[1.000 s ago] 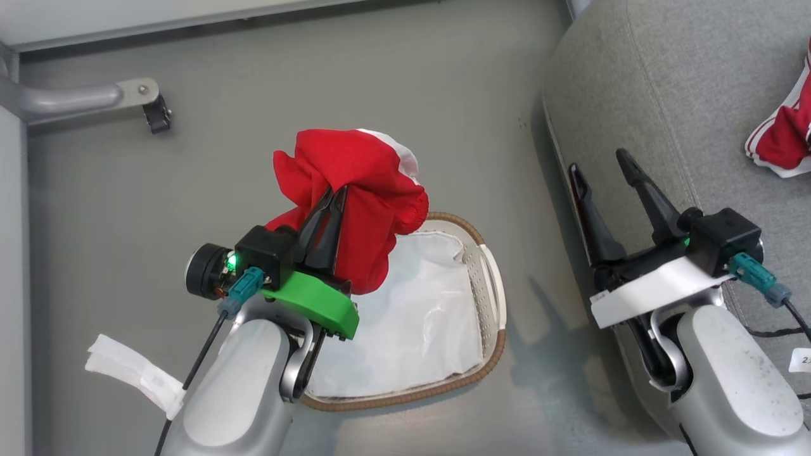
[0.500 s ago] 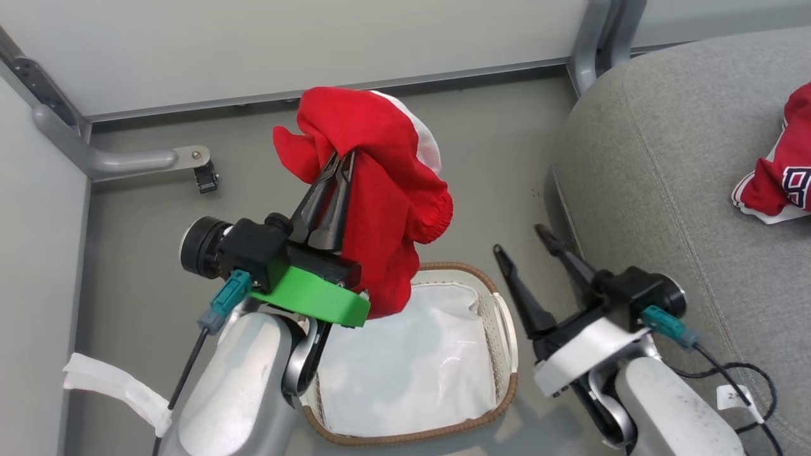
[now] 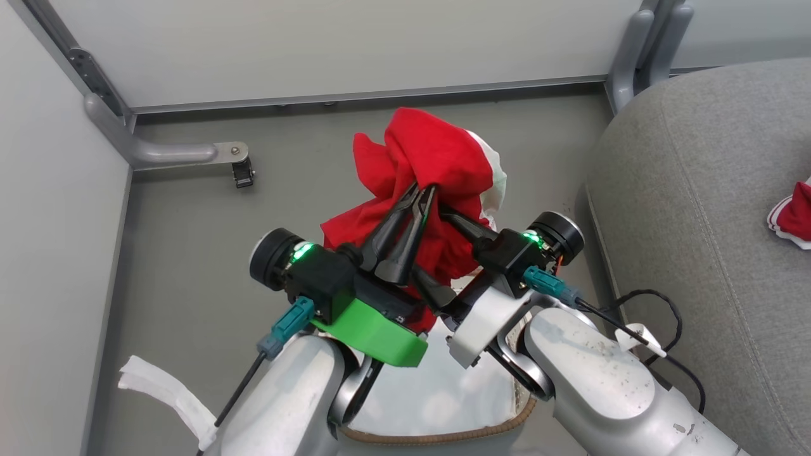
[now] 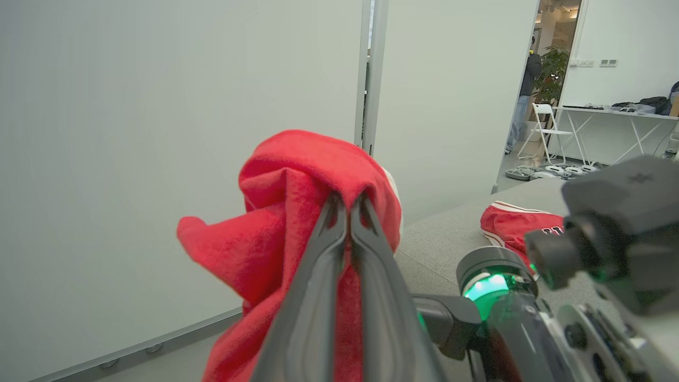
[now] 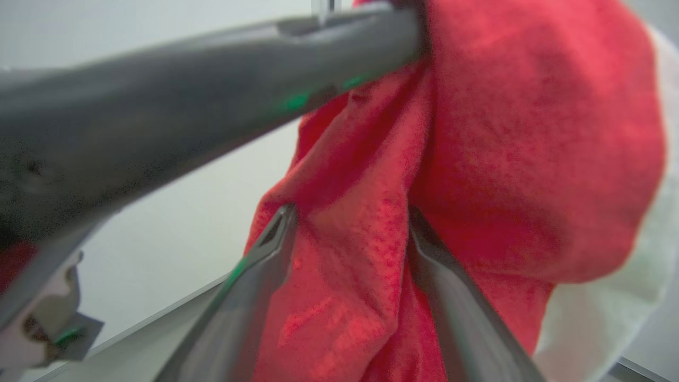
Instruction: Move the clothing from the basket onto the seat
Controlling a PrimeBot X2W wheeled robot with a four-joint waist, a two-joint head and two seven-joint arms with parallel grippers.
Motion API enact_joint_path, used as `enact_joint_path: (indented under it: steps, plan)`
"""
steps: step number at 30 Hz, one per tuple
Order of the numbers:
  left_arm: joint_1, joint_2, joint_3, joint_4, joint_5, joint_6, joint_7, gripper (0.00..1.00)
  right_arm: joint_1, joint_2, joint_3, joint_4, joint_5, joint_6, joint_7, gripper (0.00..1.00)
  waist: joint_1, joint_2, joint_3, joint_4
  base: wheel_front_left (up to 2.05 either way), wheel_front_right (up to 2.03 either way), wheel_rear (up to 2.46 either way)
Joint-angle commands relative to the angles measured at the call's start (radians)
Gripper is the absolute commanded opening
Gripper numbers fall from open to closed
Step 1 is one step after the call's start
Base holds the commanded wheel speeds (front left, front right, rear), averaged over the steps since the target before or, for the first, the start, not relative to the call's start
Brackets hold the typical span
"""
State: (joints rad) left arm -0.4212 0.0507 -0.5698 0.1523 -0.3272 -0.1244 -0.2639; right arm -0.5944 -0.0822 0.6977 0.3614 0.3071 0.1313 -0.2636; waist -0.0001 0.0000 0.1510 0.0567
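Head view: two garments, clothing (image 3: pixel 437 149) clenched in left tool (image 3: pixel 426 188), right tool (image 5: pixel 350 217) spread astride it, second garment (image 3: pixel 795 215) on seat (image 3: pixel 697 190).

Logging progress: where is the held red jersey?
Head view centre: the red jersey hangs from the shut left pincer above the basket, the open right pincer straddling it, left of the seat.

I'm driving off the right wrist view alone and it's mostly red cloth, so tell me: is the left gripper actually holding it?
Observer: Yes. The left gripper is shut on the red clothing, holding it up clear of the basket.
Operator: Where's the seat from there?
Observer: The grey seat is on the robot's right, beside the basket.
Operator: Anything on it?
Observer: A second red garment lies on it, apart from both arms.
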Motion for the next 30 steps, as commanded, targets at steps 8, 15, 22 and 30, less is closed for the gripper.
enact_joint_path:
  steps: [8, 15, 22, 30]
  plan:
    - [0.022, 0.001, -0.03, 0.005, -0.025, 0.019, -0.001, 0.0, -0.011, 0.028, -0.009, 0.096, 0.033, -0.001, -0.002, 0.0, 0.0001, 0.0, -0.016, 0.009, 0.0, 0.0, 0.0]
    - [0.043, 0.004, 0.023, 0.048, -0.004, 0.028, 0.0, 1.0, 0.029, 0.025, -0.06, 0.047, 0.062, -0.001, -0.002, 0.0, 0.0001, 0.0, 0.002, -0.096, 0.0, 0.0, 0.0]
    - [0.063, 0.023, 0.068, 0.094, 0.04, 0.011, 0.0, 1.0, 0.082, -0.02, -0.148, -0.062, 0.072, -0.001, -0.002, 0.0, 0.0001, 0.0, 0.022, -0.249, 0.0, 0.0, 0.0]
    - [0.087, 0.023, 0.103, 0.116, 0.069, 0.0, 0.0, 1.0, 0.133, -0.068, -0.252, -0.173, 0.076, -0.001, -0.002, 0.0, 0.0001, 0.0, 0.052, -0.417, 0.0, 0.0, 0.0]
